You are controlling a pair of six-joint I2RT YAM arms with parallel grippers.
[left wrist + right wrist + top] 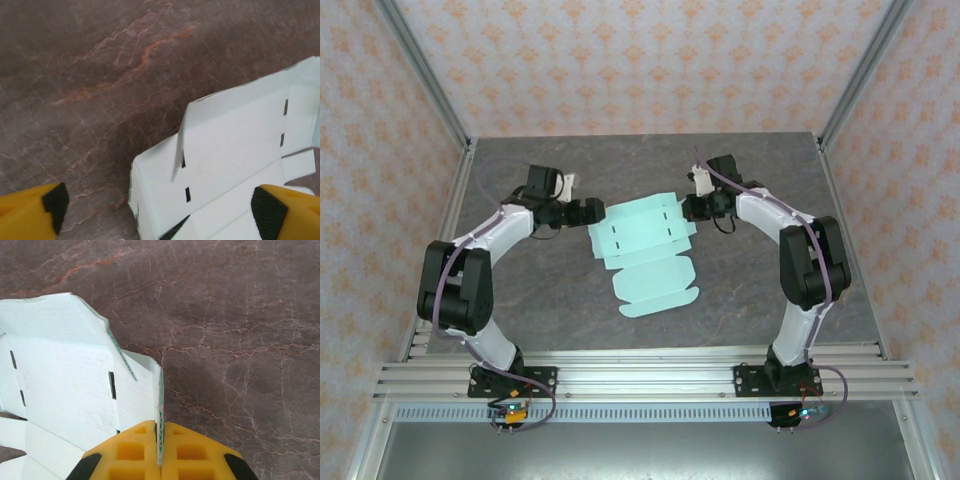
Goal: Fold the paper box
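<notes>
I read the box (645, 245) as thin matt card, the table (760, 290) under it as smooth veined stone, the fingers (200, 462) at it as yellow plastic with rough black pads (267, 207).

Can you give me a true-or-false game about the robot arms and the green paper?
1. The right gripper is pinched shut on an edge of the paper box. True.
2. The left gripper is squeezing the paper too. False: its fingers stand wide apart by the paper's other side and grip nothing.
3. The paper box is already a finished, closed box. False: it is mostly a spread-out sheet with a few flaps lifted.
4. The paper lies on a dark, stone-patterned table, between the two arms. True.
5. The paper is bright red. False: it is pale mint green.
</notes>
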